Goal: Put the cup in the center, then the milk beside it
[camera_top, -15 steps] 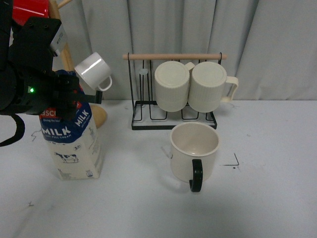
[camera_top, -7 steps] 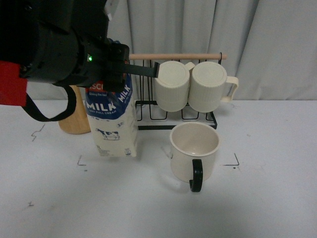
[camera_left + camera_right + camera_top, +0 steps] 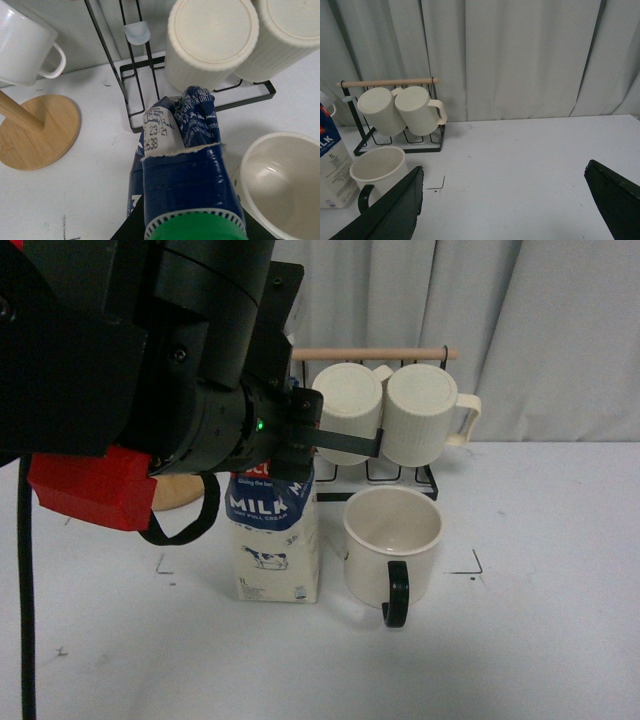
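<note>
One milk carton (image 3: pixel 272 540), one cup (image 3: pixel 392 535) with a black handle, two ribbed mugs (image 3: pixel 348 410) (image 3: pixel 420 412), one small white mug (image 3: pixel 22 47), one wire rack (image 3: pixel 425 485) and one round wooden base (image 3: pixel 37 130) are counted on the white table (image 3: pixel 520 640).

The cup is seen upright near the middle of the table, with its handle turned to the near side. The carton is placed upright just to the left of it, with a narrow gap between them. The two ribbed mugs are hung on the rack behind the cup.

The top of the carton is gripped by the left gripper (image 3: pixel 283 448), whose jaws are closed on it from both sides. The right gripper (image 3: pixel 500 205) is held wide open, and nothing is held in it.

Earlier the carton was carried further left and further back, well apart from the cup. It is now brought beside the cup, with its base on the table. The cup is not moved.
</note>
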You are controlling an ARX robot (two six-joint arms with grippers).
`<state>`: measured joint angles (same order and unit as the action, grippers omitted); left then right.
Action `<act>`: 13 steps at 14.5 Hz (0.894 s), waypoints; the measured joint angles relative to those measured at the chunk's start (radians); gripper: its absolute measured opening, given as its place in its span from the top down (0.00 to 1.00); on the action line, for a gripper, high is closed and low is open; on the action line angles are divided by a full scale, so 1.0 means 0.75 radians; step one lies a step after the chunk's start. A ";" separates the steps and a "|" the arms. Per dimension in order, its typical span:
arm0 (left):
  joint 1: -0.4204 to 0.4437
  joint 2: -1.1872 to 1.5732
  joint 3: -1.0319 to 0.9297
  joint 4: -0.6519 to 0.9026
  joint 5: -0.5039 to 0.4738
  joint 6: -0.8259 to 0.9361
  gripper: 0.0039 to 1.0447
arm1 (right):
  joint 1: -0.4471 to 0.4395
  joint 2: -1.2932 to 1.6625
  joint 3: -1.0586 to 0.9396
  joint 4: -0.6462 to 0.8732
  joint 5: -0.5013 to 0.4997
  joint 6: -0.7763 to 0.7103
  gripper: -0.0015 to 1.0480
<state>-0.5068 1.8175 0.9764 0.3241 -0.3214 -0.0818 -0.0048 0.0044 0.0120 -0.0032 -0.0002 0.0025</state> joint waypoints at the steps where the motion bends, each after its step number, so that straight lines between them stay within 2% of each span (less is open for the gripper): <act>1: -0.010 0.006 0.001 0.008 -0.001 -0.003 0.83 | 0.000 0.000 0.000 0.000 0.000 0.000 0.06; 3: -0.011 0.017 0.001 0.022 0.005 -0.036 0.83 | 0.000 0.000 0.000 0.000 0.000 0.000 0.06; 4: -0.007 0.017 -0.003 0.044 0.007 -0.061 0.77 | 0.000 0.000 0.000 0.000 0.000 0.000 0.06; 7: -0.006 0.007 -0.001 0.041 0.055 -0.125 0.52 | 0.000 0.000 0.000 0.000 0.000 0.000 0.06; 8: -0.006 0.003 -0.003 0.019 0.096 -0.178 0.40 | 0.000 0.000 0.000 0.000 0.000 0.000 0.06; 12: 0.035 -0.094 -0.108 0.052 0.175 -0.338 0.04 | 0.000 0.000 0.000 0.000 0.000 0.000 0.06; 13: 0.060 -0.174 -0.161 0.077 0.188 -0.371 0.07 | 0.000 0.000 0.000 0.000 0.000 0.000 0.06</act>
<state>-0.4622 1.6867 0.8558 0.3817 -0.1802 -0.3603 -0.0048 0.0044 0.0120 -0.0032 -0.0002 0.0025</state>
